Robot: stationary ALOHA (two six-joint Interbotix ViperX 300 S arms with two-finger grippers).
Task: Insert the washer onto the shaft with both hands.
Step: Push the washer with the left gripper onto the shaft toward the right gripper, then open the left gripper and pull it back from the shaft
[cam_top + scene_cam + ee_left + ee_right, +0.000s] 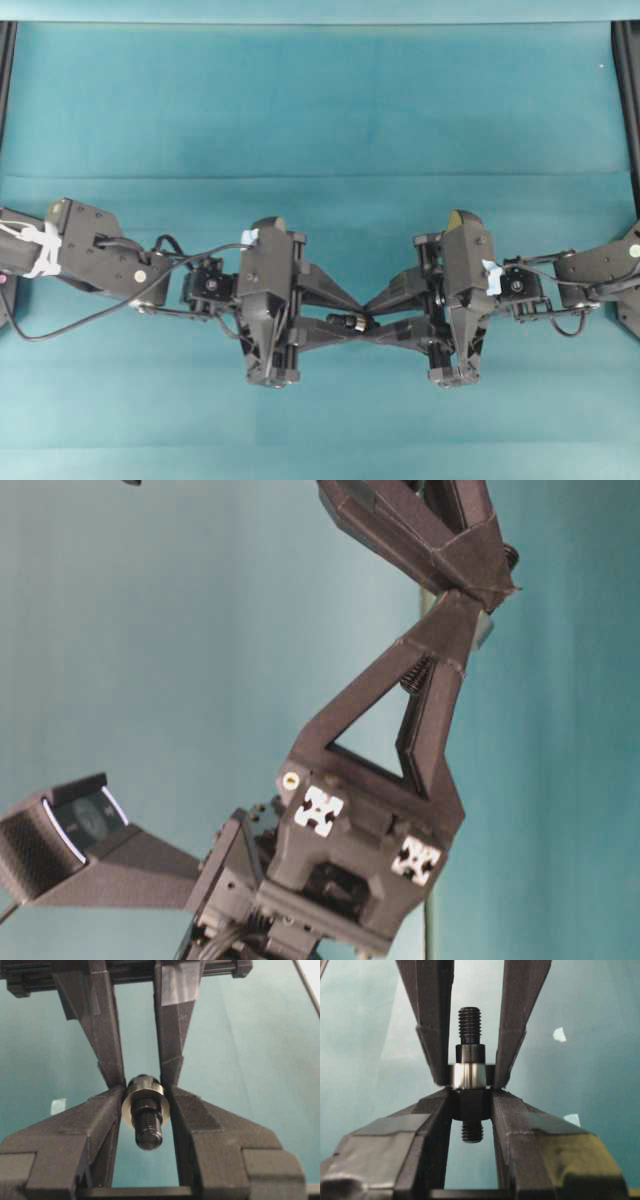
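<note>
The small silver-grey metal ring washer [468,1075] sits around the short dark-grey threaded metal shaft [469,1035], above the teal worktop [320,110]. In the right wrist view the right black pointed fingers [520,1125], entering from 6 o'clock, are clamped on the shaft's thick middle. The left black pointed fingers [517,1035], entering from 12 o'clock, pinch the washer's rim, narrowly spread. A pale tape scrap [559,1034] lies at 2 o'clock.

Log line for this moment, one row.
stage: washer seated on shaft | left gripper: shut on washer | right gripper: shut on shaft | both held above table
</note>
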